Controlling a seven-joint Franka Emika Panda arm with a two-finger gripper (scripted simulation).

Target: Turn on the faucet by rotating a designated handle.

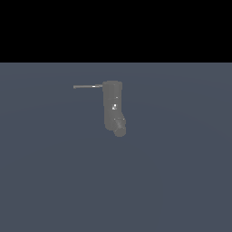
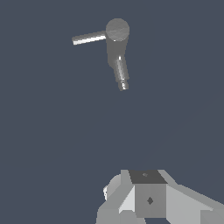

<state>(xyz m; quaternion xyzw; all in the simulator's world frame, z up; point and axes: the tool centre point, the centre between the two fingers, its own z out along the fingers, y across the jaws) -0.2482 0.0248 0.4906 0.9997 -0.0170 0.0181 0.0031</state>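
A grey faucet [image 1: 112, 106] stands upright, its handle [image 1: 87, 86] pointing toward the exterior view's left. The end effector [image 2: 146, 199] sits well apart from it; whether it is released or clenched cannot be told.

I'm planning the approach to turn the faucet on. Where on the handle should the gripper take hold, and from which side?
Probably near the handle's free end, toward the exterior view's left, far from the faucet, coming from above: the thin rod lies level, so the jaws can straddle it.

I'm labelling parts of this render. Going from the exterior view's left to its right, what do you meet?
Thin straight grey handle rod → matte grey upright faucet cylinder. The stubby round spout at the cylinder's lower end overlaps it sideways, so it gets no separate place. No end effector shows in this view.
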